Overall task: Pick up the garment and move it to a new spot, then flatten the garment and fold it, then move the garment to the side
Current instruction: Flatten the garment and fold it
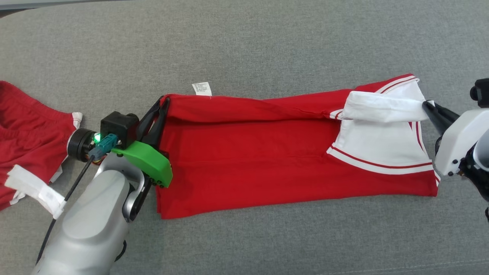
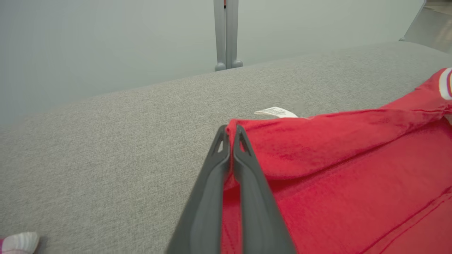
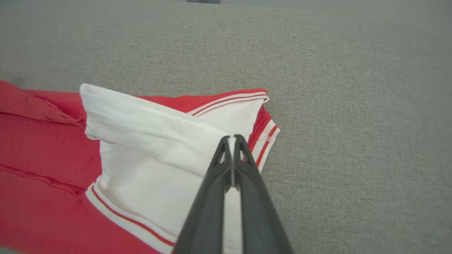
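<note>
mid-fold, looks like | clamped on garment (image 1: 248, 152) hem corner with left hand (image 1: 163, 101), on white flap tip with right hand (image 1: 428, 106) | lying flat on grey cushion (image 1: 244, 46) right between both hands | gripping both ends prob to keep that edge taut for folding over
</note>
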### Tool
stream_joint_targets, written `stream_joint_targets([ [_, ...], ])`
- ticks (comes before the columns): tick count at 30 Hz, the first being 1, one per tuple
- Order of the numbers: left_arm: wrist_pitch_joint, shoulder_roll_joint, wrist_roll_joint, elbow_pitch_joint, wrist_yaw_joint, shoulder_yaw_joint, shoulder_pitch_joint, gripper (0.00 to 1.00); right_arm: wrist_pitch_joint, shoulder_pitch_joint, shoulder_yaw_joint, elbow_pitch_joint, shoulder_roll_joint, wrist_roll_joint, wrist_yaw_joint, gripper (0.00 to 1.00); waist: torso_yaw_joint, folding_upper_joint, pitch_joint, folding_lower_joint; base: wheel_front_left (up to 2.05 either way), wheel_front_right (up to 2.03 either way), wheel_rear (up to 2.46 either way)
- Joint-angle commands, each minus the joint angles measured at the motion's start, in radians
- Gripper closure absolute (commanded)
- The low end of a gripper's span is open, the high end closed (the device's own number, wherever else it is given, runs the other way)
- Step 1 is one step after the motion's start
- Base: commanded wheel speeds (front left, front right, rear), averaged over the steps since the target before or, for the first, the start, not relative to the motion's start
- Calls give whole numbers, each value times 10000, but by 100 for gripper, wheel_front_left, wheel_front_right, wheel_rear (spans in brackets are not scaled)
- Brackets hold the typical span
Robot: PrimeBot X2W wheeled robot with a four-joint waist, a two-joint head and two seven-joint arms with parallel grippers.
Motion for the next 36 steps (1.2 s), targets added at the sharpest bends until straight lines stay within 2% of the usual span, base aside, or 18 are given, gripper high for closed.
stream_joint_targets([
  [1, -27, 67, 207, -190, 140, 264, 272, 100, 39, 222, -59, -179, 125, -103, -1, 100, -59, 0, 25, 0, 0, 0, 0],
  [3, -27, 65, 438, -361, 176, 545, 529, 100, 50, 418, -73, -340, 242, -194, -1, 100, -93, 0, 32, 0, 0, 0, 0],
  [9, -27, -142, 986, -526, -90, 1085, 1162, 100, 178, 941, -86, -532, 395, -356, -1, 100, -86, 0, -72, 0, 0, 0, 0],
  [10, -27, -180, 1058, -570, -131, 1169, 1288, 84, 220, 1047, -79, -563, 396, -348, -1, 100, -73, 0, -104, 0, 0, 0, 0],
  [11, -29, -202, 1116, -590, -162, 1238, 1393, 58, 262, 1133, -91, -598, 405, -359, -1, 100, -62, 0, -133, 0, 0, 0, 0],
  [12, -28, -239, 1202, -608, -215, 1315, 1530, 11, 345, 1262, -45, -647, 384, -361, -1, 81, -48, 0, -179, 0, 0, 0, 0],
  [13, -28, -275, 1278, -633, -251, 1382, 1633, 0, 445, 1364, 90, -712, 286, -368, -1, 46, -38, 0, -214, 0, 0, 0, 0],
  [15, -28, -356, 1388, -685, -319, 1581, 1855, 0, 464, 1521, 309, -902, 9, -413, -4, 0, -17, 0, -303, 0, 0, 0, 0],
  [19, -28, -566, 1470, -1051, -379, 2323, 2414, 0, 687, 2045, 541, -1044, -402, -423, -4, 0, 0, 0, -541, 0, 0, 0, 0],
  [23, -29, -898, 1379, -1869, -448, 3509, 3129, 0, 865, 2462, 278, -1260, -326, -181, -5, 0, -8, 0, -822, 0, 0, 0, 0],
  [30, -27, -1702, 1504, -3219, -608, 5346, 4245, 0, 818, 2557, -709, -1259, 561, -285, -4, 0, 1, 0, -1331, 0, 0, 0, 0],
  [36, -28, -2006, 1651, -3572, -674, 5966, 4595, 0, 720, 1802, -1839, -114, 1682, -802, -4, 0, 44, 0, -1477, 0, 0, 0, 0],
])
